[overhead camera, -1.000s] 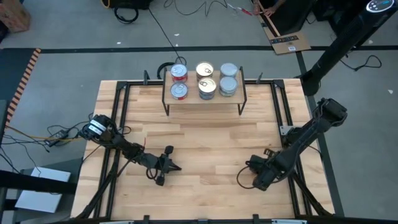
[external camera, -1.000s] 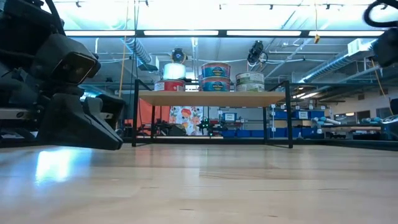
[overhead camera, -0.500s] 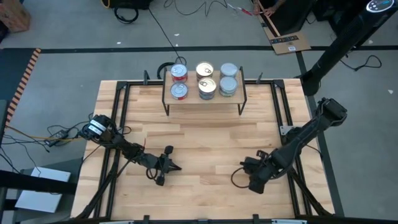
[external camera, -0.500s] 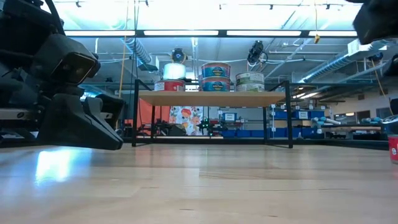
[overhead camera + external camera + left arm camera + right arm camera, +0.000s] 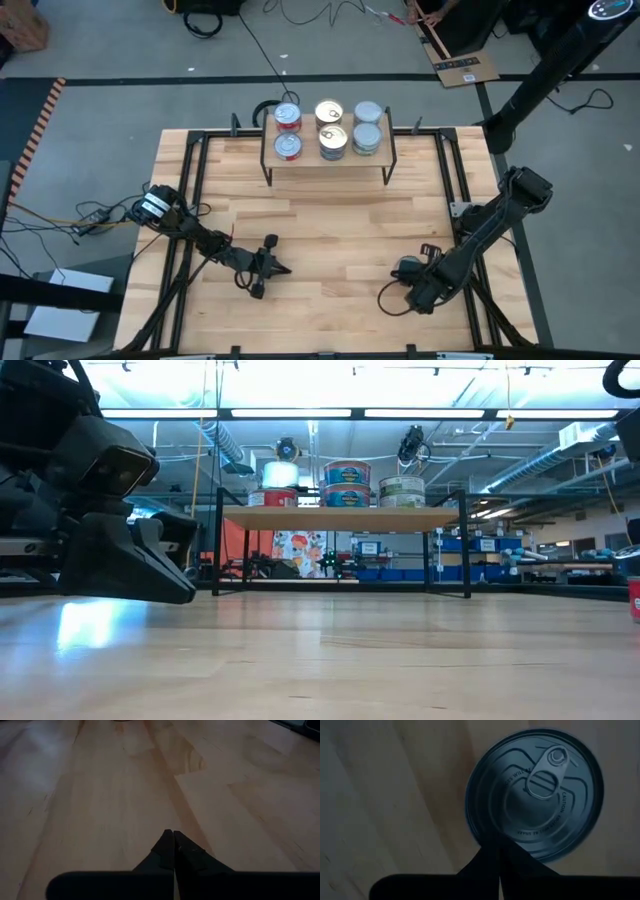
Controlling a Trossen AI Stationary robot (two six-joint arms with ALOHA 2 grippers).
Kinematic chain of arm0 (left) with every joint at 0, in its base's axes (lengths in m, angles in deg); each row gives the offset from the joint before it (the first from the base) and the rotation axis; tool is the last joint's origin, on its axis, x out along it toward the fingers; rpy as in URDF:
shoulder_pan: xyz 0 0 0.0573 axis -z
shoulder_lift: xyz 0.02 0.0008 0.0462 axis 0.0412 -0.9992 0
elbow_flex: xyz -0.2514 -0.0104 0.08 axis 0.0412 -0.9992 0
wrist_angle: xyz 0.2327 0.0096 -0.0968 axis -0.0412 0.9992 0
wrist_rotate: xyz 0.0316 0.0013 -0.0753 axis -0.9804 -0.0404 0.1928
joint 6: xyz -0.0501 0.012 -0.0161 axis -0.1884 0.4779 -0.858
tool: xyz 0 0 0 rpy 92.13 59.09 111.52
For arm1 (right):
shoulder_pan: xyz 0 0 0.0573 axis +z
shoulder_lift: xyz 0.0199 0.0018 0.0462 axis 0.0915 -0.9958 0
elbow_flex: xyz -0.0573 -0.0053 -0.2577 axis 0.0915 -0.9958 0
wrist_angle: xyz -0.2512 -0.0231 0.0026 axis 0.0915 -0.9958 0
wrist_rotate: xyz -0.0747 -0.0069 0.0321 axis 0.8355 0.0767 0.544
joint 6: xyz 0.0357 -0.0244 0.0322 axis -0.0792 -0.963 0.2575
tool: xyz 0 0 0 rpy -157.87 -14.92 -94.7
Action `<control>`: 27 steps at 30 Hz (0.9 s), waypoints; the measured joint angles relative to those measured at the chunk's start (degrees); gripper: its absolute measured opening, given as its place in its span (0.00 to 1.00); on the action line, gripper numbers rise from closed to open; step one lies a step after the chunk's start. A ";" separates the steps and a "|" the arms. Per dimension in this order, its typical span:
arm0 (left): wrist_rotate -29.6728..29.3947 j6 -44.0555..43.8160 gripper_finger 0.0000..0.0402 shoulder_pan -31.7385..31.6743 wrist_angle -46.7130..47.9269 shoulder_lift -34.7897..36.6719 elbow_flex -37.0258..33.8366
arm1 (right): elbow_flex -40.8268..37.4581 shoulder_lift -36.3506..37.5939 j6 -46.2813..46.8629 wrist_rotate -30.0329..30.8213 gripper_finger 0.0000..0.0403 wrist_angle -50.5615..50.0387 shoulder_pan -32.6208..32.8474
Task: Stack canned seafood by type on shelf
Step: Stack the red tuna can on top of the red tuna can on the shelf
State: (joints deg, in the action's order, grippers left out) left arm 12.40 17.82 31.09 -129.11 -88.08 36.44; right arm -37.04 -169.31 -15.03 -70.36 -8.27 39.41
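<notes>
Over near right counter [image 5: 330,230] edge: right gripper [image 5: 499,851], fingers pressed together, empty, above silver pull-tab tin [image 5: 535,795]. Left gripper [image 5: 283,268] shut, idle. Light-wood shelf [image 5: 328,158] holds stacked tins [image 5: 333,128].

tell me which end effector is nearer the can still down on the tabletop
Right. The right end effector, shut, hangs directly above the loose can. The left end effector, also shut, rests across the table on its left side.

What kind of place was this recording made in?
Probably a robotics lab or workshop: bare ceiling ducts and strip lights, loose cables on a concrete floor, and blue bins behind the wooden table.
</notes>
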 joint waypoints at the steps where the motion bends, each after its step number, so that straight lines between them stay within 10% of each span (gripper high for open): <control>1: -0.01 0.00 0.00 0.00 0.01 0.00 -0.02 | 0.02 -0.14 -0.16 0.32 0.01 0.10 -0.12; 15: 0.01 -0.03 0.00 0.07 -0.03 0.02 -0.02 | 3.21 0.47 -8.88 10.46 0.01 10.40 -4.00; 27: -0.01 -0.05 0.00 0.07 -0.04 0.02 -0.01 | 12.33 0.56 -11.84 10.53 0.01 -0.06 -4.38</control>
State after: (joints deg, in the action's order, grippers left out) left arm 12.38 17.77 31.15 -129.15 -88.06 36.44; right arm -24.71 -168.75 -26.86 -59.83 -8.33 35.03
